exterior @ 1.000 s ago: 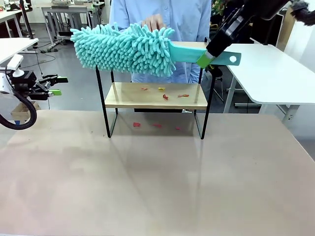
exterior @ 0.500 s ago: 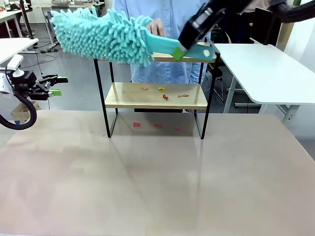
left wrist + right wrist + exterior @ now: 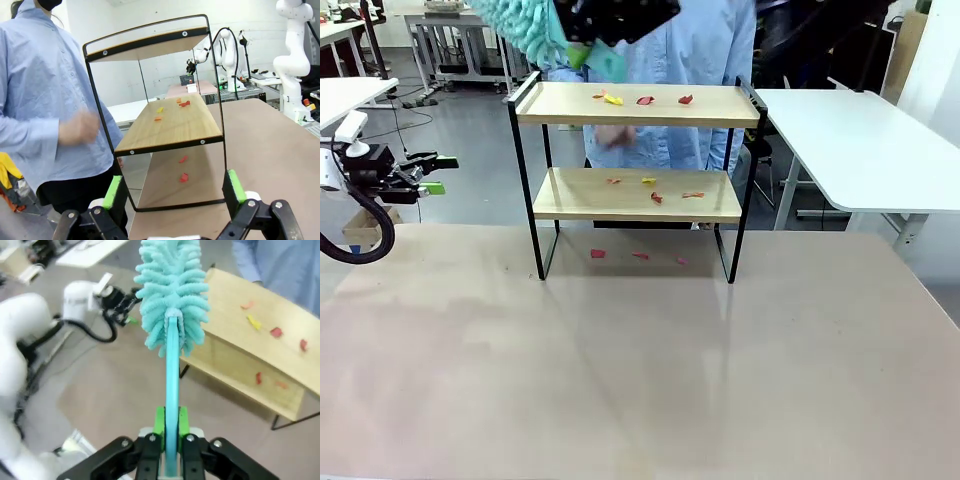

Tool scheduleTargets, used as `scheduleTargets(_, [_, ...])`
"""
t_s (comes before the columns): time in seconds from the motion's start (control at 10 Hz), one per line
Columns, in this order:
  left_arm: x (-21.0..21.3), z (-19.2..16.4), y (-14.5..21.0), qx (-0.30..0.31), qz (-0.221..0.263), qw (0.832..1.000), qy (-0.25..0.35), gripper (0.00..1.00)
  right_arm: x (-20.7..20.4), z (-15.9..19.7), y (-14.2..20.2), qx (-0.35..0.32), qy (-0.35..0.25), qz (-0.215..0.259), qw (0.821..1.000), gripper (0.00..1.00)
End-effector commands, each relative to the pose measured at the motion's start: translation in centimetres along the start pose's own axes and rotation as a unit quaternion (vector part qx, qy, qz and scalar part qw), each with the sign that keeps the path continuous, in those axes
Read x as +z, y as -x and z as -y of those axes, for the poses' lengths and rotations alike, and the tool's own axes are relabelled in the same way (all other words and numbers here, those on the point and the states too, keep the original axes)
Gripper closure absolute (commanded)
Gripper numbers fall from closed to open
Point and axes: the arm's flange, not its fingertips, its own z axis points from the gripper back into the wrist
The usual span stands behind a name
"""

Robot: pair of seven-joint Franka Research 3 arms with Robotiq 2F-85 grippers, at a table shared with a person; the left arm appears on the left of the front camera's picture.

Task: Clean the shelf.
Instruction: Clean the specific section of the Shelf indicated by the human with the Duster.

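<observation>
the shelf stands mid-frame in the front view, on the far side of the desk. right jaws, clamped on a teal duster, hold it at upper left, above the top board's end. likely step: sweeping. next, lower it onto the scraps and drag them off. right wrist view shows the clamp; left wrist view shows left jaws apart, idle.

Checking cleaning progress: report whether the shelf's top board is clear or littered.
Littered. The top board of the shelf carries one yellow scrap and three red scraps. The duster, gripped in the right hand, hangs near its left end.
</observation>
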Motion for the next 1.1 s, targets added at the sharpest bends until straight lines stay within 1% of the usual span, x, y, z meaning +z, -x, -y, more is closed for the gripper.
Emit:
scheduleTargets(0.0, [-0.1,0.0,-0.3,-0.005,-0.002,1.0,0.0,0.0,-2.8,-4.9,-3.2,-0.07,0.06,0.002,0.996,0.87])
scheduleTargets(0.1, [-0.1,0.0,-0.3,-0.005,-0.002,1.0,0.0,0.0,-4.0,-5.7,-3.9,-0.109,0.08,-0.002,0.991,0.87])
scheduleTargets(0.2, [-0.1,0.0,-0.3,-0.005,-0.002,1.0,0.0,0.0,-4.7,-6.4,-4.5,-0.134,0.099,-0.006,0.986,0.87])
scheduleTargets(0.3, [-0.1,0.0,-0.3,-0.005,-0.002,1.0,0.0,0.0,-5.3,-6.8,-5.0,-0.151,0.101,-0.013,0.983,0.87])
scheduleTargets(0.4, [-0.1,0.0,-0.3,-0.005,-0.002,1.0,0.0,0.0,-5.9,-6.5,-5.1,-0.176,0.102,-0.02,0.979,0.87])
scheduleTargets(0.5, [-0.1,0.0,-0.3,-0.005,-0.002,1.0,0.0,0.0,-4.8,-5.5,-4.5,-0.143,0.026,-0.071,0.987,0.87])
scheduleTargets(0.6, [-0.1,0.0,-0.3,-0.005,-0.002,1.0,0.0,0.0,-4.7,-3.8,-2.3,-0.15,0.1,-0.017,0.983,0.87])
scheduleTargets(0.8, [-0.1,0.0,-0.3,-0.005,-0.002,1.0,0.0,0.0,-4.7,-3.8,-2.3,-0.15,0.1,-0.017,0.983,0.87])
scheduleTargets(0.9, [-0.1,0.0,-0.3,-0.005,-0.002,1.0,0.0,0.0,-5.7,-4.4,-2.8,-0.154,0.081,-0.04,0.984,0.87])
scheduleTargets(1.0, [-0.1,0.0,-0.3,-0.005,-0.002,1.0,0.0,0.0,-7.5,-5.4,-3.6,-0.16,0.106,-0.034,0.981,0.87])
